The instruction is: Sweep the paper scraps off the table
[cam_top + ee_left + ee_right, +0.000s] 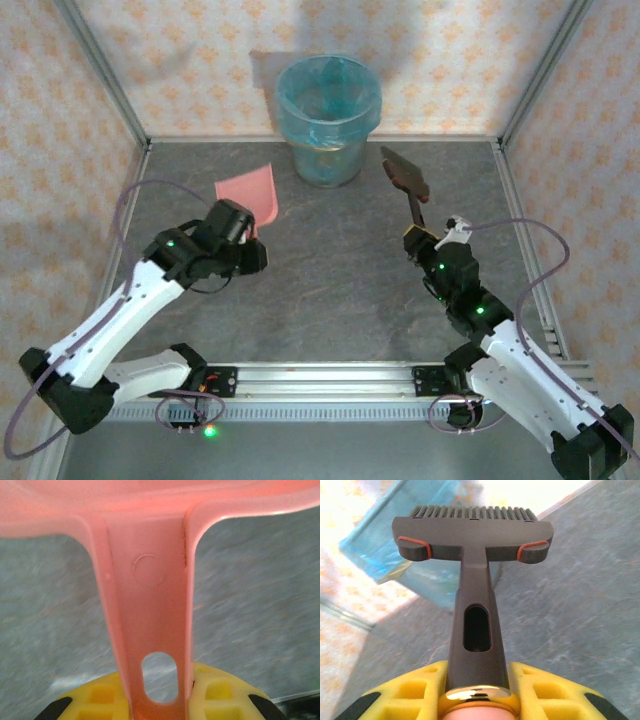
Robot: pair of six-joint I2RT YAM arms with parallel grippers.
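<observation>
Top external view, table (pixel 340 290): dark grey, aluminium-framed.
Bin (pixel 328 100): far centre, blue-lined.
Dustpan (pixel 250 190): pink, left of bin; left gripper (pixel 160 700) pinches its handle.
Brush (pixel 405 172): right gripper (pixel 477 692) clamps its handle.
Paper scraps (pixel 322 152): apparently inside bin.
Risk: brush swinging left could topple bin.

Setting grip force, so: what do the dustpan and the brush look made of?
The dustpan: pink moulded plastic, smooth and slightly glossy; a round mould mark shows on its handle. The brush: dark grey matte plastic, probably rigid, with orange inserts that may be rubber; bristle material unclear.
</observation>
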